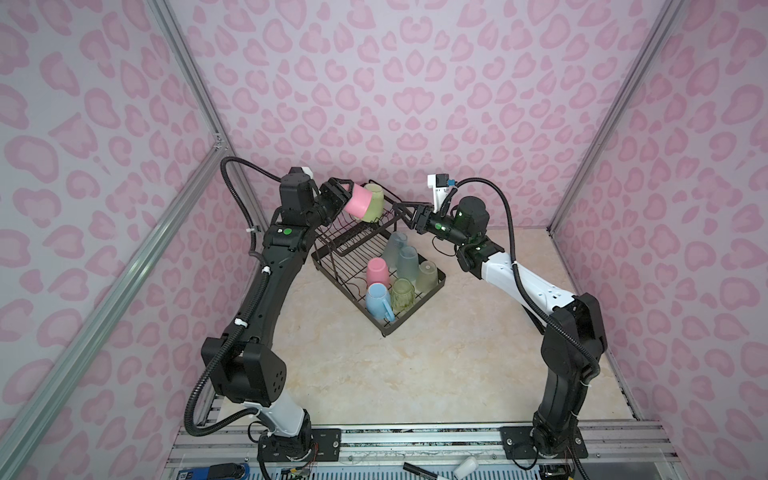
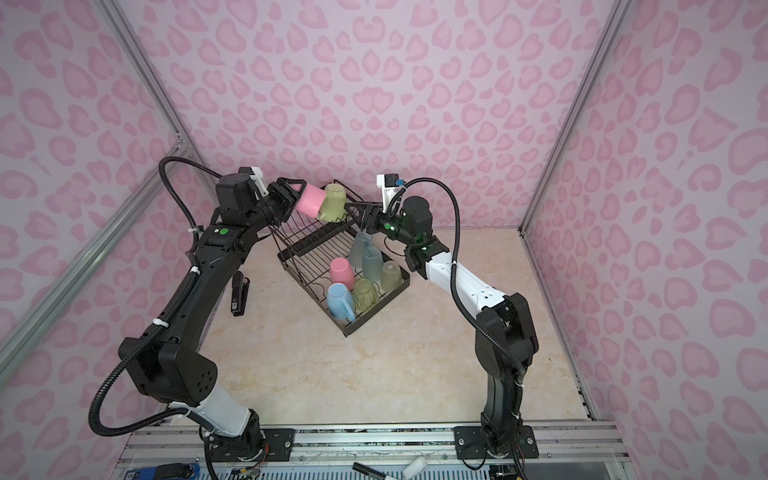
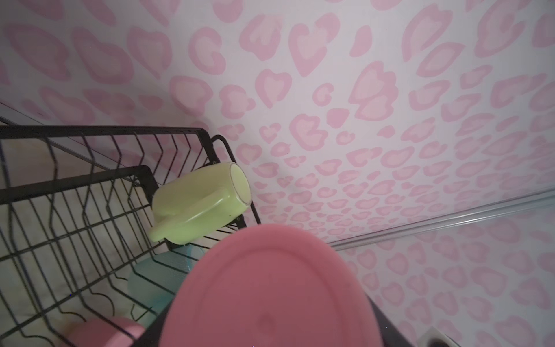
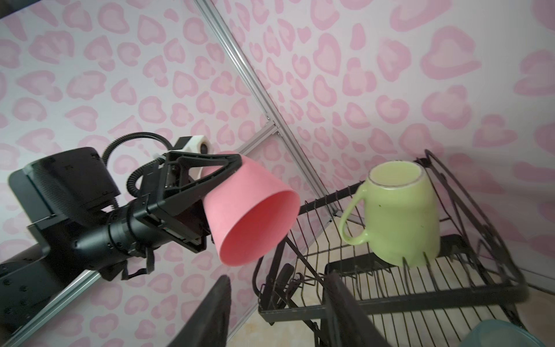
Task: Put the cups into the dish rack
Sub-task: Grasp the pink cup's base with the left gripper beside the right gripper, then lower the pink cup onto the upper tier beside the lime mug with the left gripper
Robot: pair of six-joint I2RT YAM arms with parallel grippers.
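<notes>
1. Pink plastic in hand: grips pink cup (image 1: 359,202) at its base end with left gripper (image 1: 347,198), fingers clamped on it, clear of the wire.
2. Points mouth away from fingers; long axis runs about 10-to-4 o'clock in a top view, tilted, mouth dropping toward upper basket (image 4: 390,302) of dish rack (image 2: 374,309).
3. Shows lime mug (image 1: 375,202) upside down in that basket, just at 3 o'clock of held cup; apart from it in right wrist view, handle facing the cup.
4. Looks like placing step, seemingly last cup; likely needs tipping mouth-down and lowering onto bare wire beside mug. Risk, judged only: rim clipping handle.
5. Finds right gripper (image 1: 406,212) at 3 o'clock of mug, fingers spread wide, nothing between; left arm nearer, already loaded.
6. Counts six other cups (image 1: 377,270) standing in lower tray (image 1: 415,304), around 5 o'clock of held cup.
</notes>
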